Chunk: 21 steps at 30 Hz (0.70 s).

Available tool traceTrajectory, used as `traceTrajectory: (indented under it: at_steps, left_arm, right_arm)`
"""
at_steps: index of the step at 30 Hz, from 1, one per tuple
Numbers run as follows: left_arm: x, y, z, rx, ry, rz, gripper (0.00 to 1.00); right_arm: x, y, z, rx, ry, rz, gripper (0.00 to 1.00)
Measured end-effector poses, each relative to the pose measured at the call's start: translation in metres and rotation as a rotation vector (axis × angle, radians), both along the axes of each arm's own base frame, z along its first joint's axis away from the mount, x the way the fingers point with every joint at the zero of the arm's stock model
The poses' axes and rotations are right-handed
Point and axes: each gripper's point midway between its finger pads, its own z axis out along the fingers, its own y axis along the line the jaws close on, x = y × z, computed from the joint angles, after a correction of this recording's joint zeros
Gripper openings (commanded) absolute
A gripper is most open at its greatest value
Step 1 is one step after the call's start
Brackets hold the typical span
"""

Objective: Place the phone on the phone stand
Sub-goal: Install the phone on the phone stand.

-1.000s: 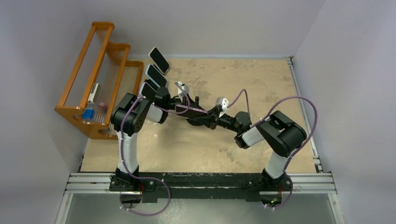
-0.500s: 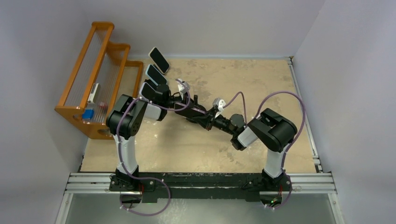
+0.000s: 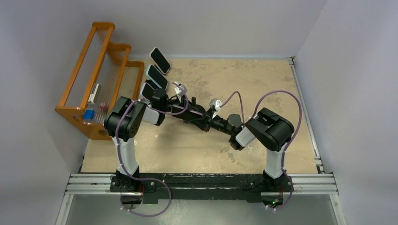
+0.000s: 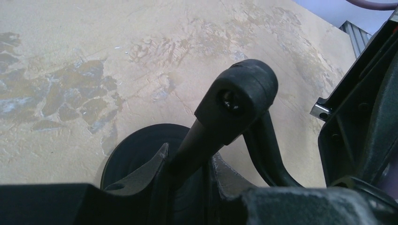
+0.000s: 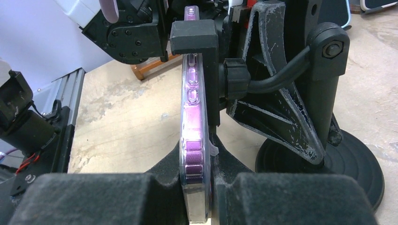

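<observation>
In the right wrist view my right gripper (image 5: 197, 157) is shut on a purple phone (image 5: 192, 117), seen edge-on and upright. The phone's top edge sits under the clamp (image 5: 193, 36) of the black phone stand (image 5: 328, 79), whose round base (image 5: 349, 161) rests on the table. In the left wrist view my left gripper (image 4: 187, 161) is shut on the stand's stem (image 4: 206, 136), below its knob (image 4: 239, 96) and above the base disc (image 4: 131, 157). In the top view both grippers, left (image 3: 187, 115) and right (image 3: 207, 122), meet mid-table and the stand is mostly hidden between them.
Three other phones (image 3: 156, 75) stand in a row at the back left. An orange wire rack (image 3: 101, 79) holding small items runs along the left edge. Walls close the table at the back and right.
My right arm has moved left with the phone, closer to the stand. My left arm has shifted slightly left while holding the stand.
</observation>
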Motion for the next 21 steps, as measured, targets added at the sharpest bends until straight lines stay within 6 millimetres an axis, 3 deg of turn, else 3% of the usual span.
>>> traceTrajectory:
  at_steps: [7,11,16,21]
  left_arm:
    - [0.0,0.006,0.004,-0.035,0.014,0.029,0.0]
    - [-0.001,0.008,0.006,-0.05,0.029,0.037,0.0]
    - [0.0,0.01,0.008,-0.065,0.037,0.061,0.0]
    - [0.003,0.011,0.008,-0.072,0.04,0.092,0.0]
  right_arm:
    - [0.003,0.005,0.014,-0.017,0.022,0.01,0.0]
    - [0.005,0.007,0.02,-0.045,0.041,0.014,0.24]
    - [0.016,0.005,0.024,-0.079,0.051,-0.021,0.62]
    - [0.025,-0.003,0.029,-0.108,0.046,-0.066,0.74]
